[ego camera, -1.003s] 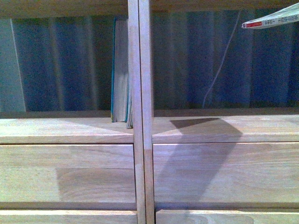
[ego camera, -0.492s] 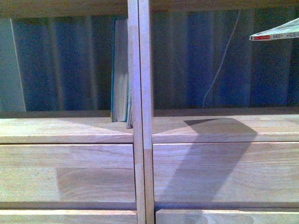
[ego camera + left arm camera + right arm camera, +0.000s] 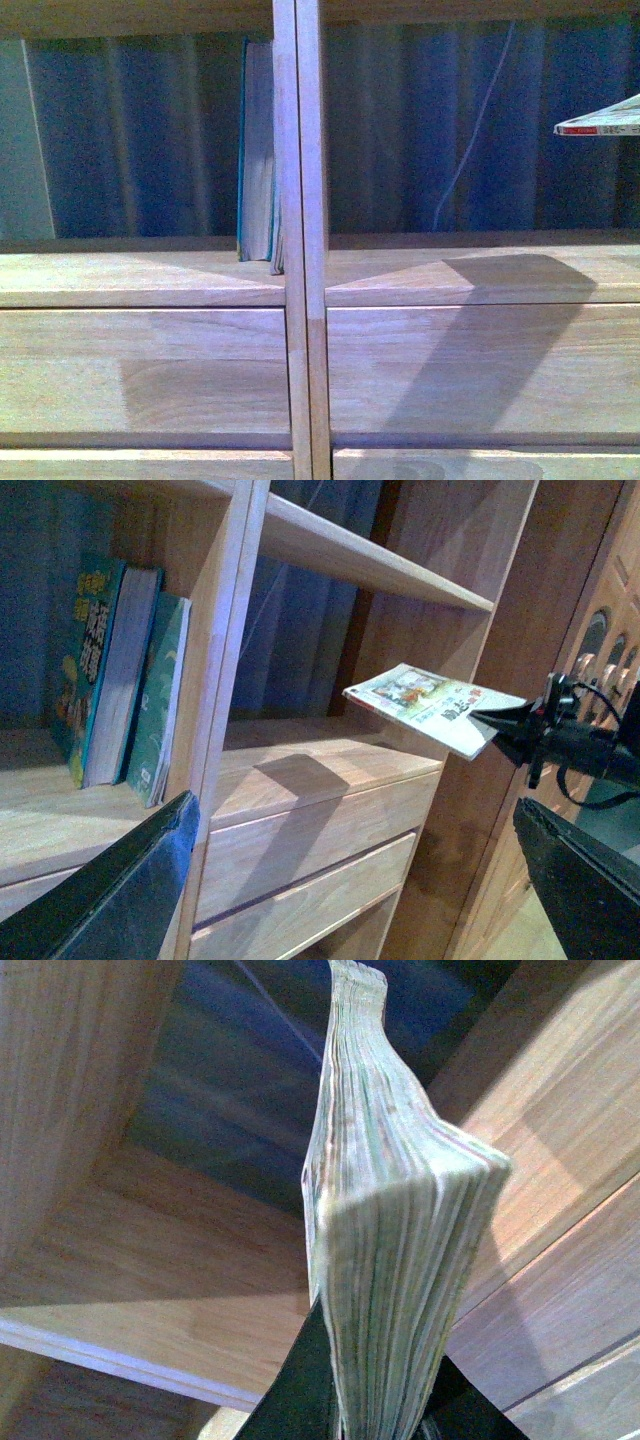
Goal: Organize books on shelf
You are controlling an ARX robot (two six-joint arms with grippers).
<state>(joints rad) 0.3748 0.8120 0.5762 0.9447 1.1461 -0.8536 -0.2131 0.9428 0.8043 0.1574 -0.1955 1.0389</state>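
The light-wood shelf (image 3: 297,300) fills the front view, its centre post between two open bays. Teal books (image 3: 258,150) stand upright in the left bay against the post; in the left wrist view the teal books (image 3: 110,680) lean slightly. The thin white paperback (image 3: 605,120) hangs roughly flat in the air at the right bay's far right. My right gripper (image 3: 490,720) is shut on one end of the paperback (image 3: 430,705), above the drawer top. In the right wrist view its page edges (image 3: 390,1210) rise between the right gripper's (image 3: 375,1420) dark fingers. My left gripper (image 3: 360,880) is open and holds nothing.
Plain drawer fronts (image 3: 470,370) sit below the bays. A blue curtain and a thin white cable (image 3: 475,130) show through the open back. A darker orange-brown panelled cabinet (image 3: 600,630) stands beside the shelf's right side wall (image 3: 500,630).
The paperback has moved right and downward in the front view, and its shadow on the drawer top has slid right with it. The teal books have not moved.
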